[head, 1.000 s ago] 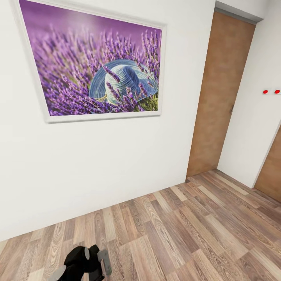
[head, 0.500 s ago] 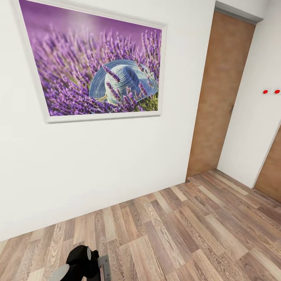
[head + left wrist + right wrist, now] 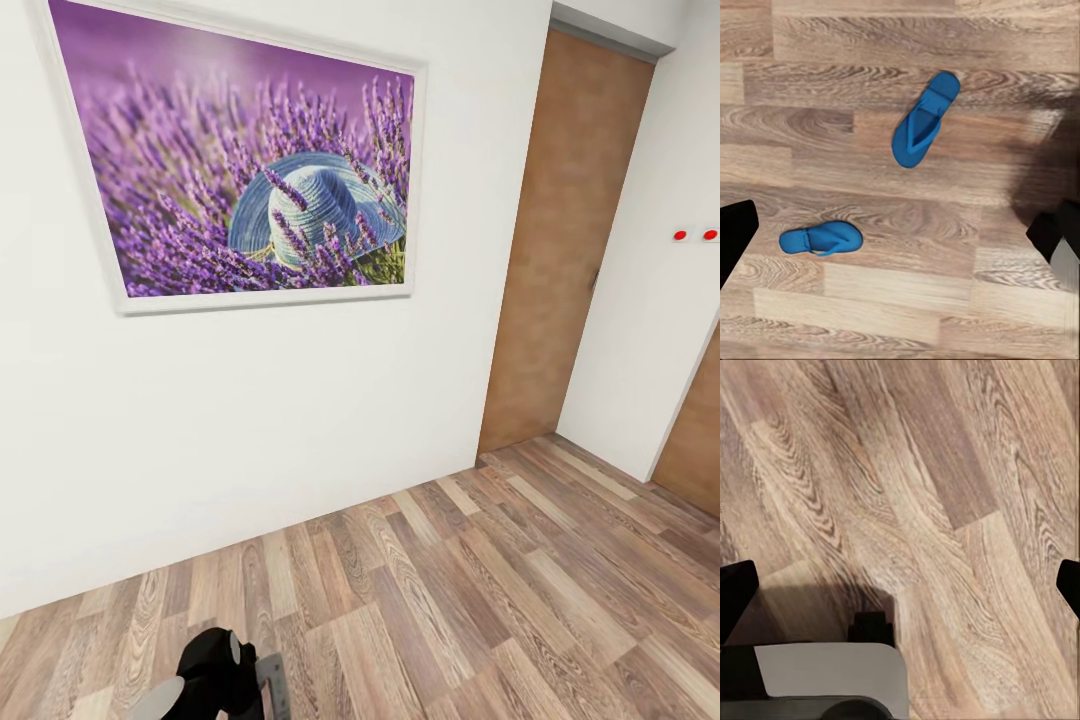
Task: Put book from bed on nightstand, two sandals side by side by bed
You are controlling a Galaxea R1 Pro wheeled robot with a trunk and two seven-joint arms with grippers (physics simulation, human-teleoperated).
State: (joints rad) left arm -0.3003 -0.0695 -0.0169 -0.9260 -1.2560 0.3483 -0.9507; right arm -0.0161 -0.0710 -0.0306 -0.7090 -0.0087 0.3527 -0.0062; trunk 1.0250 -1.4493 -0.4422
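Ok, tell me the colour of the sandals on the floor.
Bright blue sandals, clearest in the left wrist view.

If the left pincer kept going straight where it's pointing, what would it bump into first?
Probably the bare wood floor, landing between the two blue sandals rather than on either. Nothing else seems in its way.

In the head view a white wall point(image 3: 250, 420) with a framed picture point(image 3: 240, 165) is closing off the space straight ahead, and a brown door point(image 3: 565, 240) is standing shut at the far right corner. The plank floor point(image 3: 480, 590) is lying open between them. Under the left gripper point(image 3: 900, 240), with its fingers spread wide, two blue sandals point(image 3: 924, 120) point(image 3: 821, 240) are lying well apart on the boards, with bare floor between and around them.
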